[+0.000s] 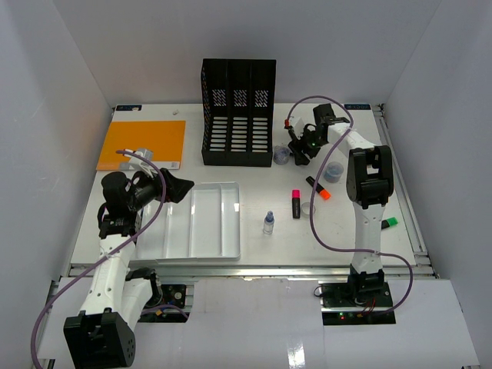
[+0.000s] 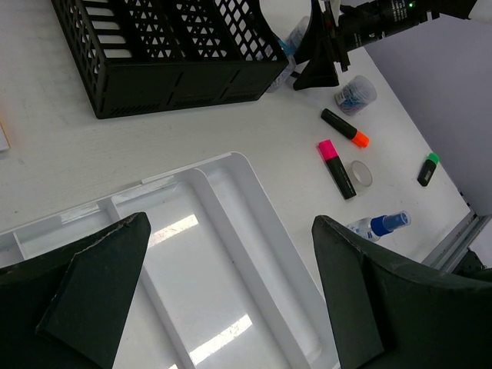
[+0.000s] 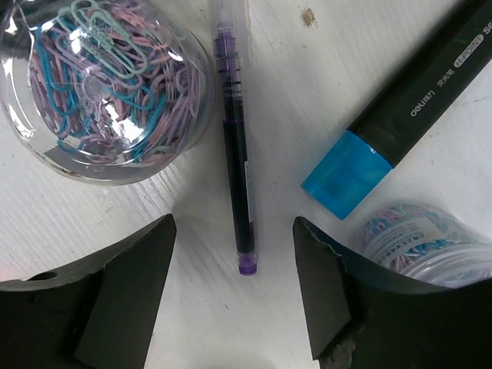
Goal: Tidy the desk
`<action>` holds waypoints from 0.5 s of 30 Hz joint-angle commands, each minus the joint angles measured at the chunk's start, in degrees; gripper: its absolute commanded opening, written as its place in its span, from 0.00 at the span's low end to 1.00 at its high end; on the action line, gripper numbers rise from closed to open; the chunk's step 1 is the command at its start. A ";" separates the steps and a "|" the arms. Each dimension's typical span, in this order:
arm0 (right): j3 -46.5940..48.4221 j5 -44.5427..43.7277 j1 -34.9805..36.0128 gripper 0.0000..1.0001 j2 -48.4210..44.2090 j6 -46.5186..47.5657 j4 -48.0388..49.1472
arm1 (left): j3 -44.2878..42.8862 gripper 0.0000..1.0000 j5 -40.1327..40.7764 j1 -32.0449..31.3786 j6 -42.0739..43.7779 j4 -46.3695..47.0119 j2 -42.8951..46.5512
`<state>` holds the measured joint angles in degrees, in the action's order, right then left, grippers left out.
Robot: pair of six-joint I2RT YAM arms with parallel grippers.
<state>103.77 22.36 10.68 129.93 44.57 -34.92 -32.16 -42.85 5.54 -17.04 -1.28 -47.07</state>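
The white desk point(image 1: 277, 246) holds scattered stationery. My right gripper point(image 1: 298, 154) is open, low over the desk right of the black file organizer point(image 1: 238, 111). In the right wrist view its jaws point(image 3: 233, 231) straddle the end of a purple pen point(image 3: 234, 138), not touching it. A jar of paperclips point(image 3: 108, 92) lies left of the pen. A blue-capped black highlighter point(image 3: 407, 100) and a second jar point(image 3: 419, 242) lie right. My left gripper point(image 1: 181, 188) is open and empty above the white compartment tray point(image 1: 207, 223), which also shows in the left wrist view point(image 2: 192, 269).
An orange notebook point(image 1: 142, 144) lies at the back left. A small spray bottle point(image 1: 268, 223), a pink highlighter point(image 1: 296, 203), an orange-capped highlighter point(image 1: 319, 188) and a clear ring point(image 1: 307, 207) lie mid-desk. A green highlighter point(image 1: 390, 223) lies by the right arm.
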 commanded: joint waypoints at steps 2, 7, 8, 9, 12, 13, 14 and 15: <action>0.67 -0.74 0.22 0.51 1.37 0.17 -0.42 | 0.43 0.98 -0.85 0.00 -0.69 0.84 0.85; -2.01 -1.89 0.13 0.32 0.75 0.70 -0.33 | 1.14 0.98 -0.74 0.00 -5.40 4.90 0.23; -2.63 -2.13 0.13 0.30 0.42 0.79 -0.28 | 1.28 0.98 -0.79 0.05 -6.26 5.37 0.22; -3.29 -2.34 0.13 0.28 0.07 0.87 -0.19 | 1.43 0.98 -0.89 0.07 -7.13 5.87 0.24; -6.54 -2.70 0.20 0.22 -1.09 0.67 0.67 | 1.80 0.98 -2.23 0.00 -9.00 7.26 0.80; -7.91 -2.69 0.18 0.21 -1.63 0.50 1.03 | 1.95 0.98 -2.78 0.00 -9.46 7.87 0.94; -9.31 -2.57 0.09 0.20 -2.33 0.29 1.44 | 2.16 0.98 -3.32 0.00 -10.04 8.69 0.99; -10.51 -2.40 0.01 0.18 -3.16 0.01 1.79 | 2.37 0.98 -4.03 0.00 -10.63 9.45 1.01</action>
<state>99.50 21.54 10.67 128.27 45.10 -30.82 -31.09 -43.42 5.54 -24.01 3.65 -47.20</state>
